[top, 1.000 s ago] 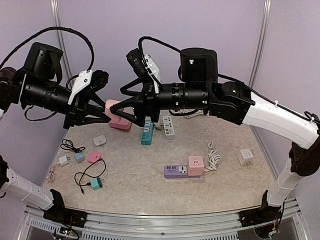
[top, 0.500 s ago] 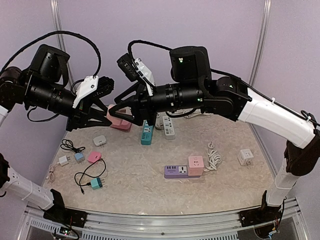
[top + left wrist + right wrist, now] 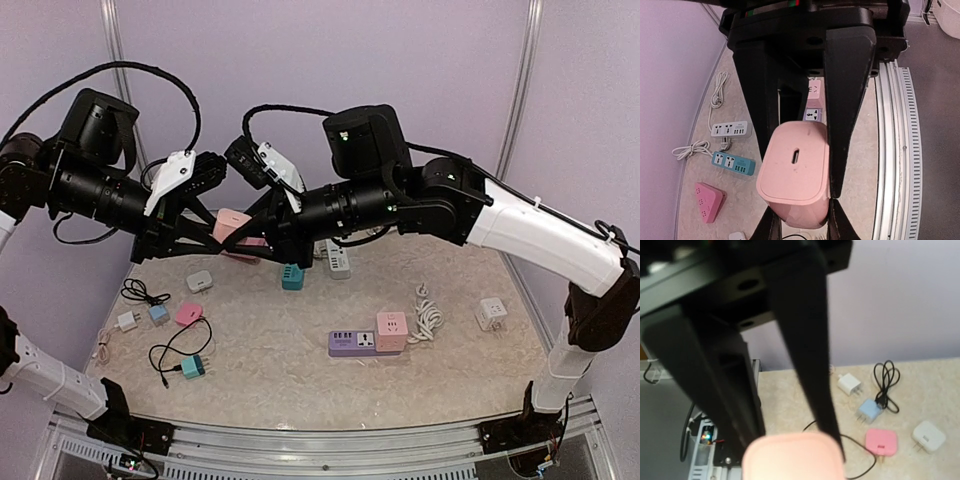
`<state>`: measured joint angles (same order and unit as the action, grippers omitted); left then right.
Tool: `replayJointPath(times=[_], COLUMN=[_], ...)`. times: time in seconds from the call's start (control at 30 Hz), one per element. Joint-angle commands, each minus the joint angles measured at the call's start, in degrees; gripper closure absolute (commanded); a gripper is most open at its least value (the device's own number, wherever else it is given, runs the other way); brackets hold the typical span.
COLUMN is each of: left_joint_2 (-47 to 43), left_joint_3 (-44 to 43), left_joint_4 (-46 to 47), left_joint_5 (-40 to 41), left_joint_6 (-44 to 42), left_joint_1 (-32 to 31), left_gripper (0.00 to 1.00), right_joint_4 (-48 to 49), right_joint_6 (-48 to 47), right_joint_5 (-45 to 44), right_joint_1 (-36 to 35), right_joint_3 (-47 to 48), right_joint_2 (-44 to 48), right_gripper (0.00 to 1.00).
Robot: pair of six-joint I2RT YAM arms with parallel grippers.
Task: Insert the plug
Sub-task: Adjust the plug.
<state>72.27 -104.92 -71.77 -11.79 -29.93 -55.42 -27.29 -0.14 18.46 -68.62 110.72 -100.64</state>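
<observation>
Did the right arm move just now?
Yes. The right arm swung left and dipped a little. It now covers the top of the teal power strip, which showed whole before.

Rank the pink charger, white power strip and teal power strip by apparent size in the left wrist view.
1. pink charger: largest by far, but it is closest to the camera.
2 and 3. teal power strip and white power strip: they look alike; no ranking between them.
</observation>
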Motion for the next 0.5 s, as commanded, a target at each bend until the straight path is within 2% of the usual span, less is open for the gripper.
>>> replayJointPath(times=[0.0,0.07,0.1,0.17,0.2,0.27,0.37,0.47], left_joint_2=[0.50,0.43,0.35,-0.39,-0.81,-1.65,-2.26,-1.85], left_joint_3=[0.08,-0.25,-0.56,-1.63,-2.83,-4.78,-7.31,-9.58], left_joint_4=[0.43,-0.29,-0.59,-1.22,-2.06,-3.42,-3.20,-1.78], left_joint_5=[-2.30,-2.70,-2.32,-1.65,-1.99,-3.13,-5.60,-8.76], left_joint_6=[-2.29,-2.96,-3.24,-3.77,-4.48,-5.67,-5.07,-3.05], left_joint_1=[-0.56,-0.56,-0.57,0.00,0.49,1.03,1.37,1.37], left_gripper=[1.00,1.00,0.89,0.57,0.45,0.29,0.22,0.22], right_joint_4=[2.39,4.15,5.28,8.51,10.64,16.71,26.63,35.94], right_joint_6=[2.49,2.94,3.30,4.11,4.70,5.85,6.79,6.03], right_joint_5=[-0.52,-0.72,-0.56,0.83,1.91,4.36,5.38,5.39], right_joint_1=[0.18,0.22,0.23,0.21,0.24,0.24,-0.10,-0.67], right_joint_3=[-1.65,-3.36,-4.26,-6.43,-7.79,-11.54,-16.71,-19.56], right_joint_2=[1.19,2.27,2.99,4.93,6.05,8.48,11.27,11.87], right_gripper=[1.00,1.00,1.00,1.00,1.00,1.00,1.00,1.00])
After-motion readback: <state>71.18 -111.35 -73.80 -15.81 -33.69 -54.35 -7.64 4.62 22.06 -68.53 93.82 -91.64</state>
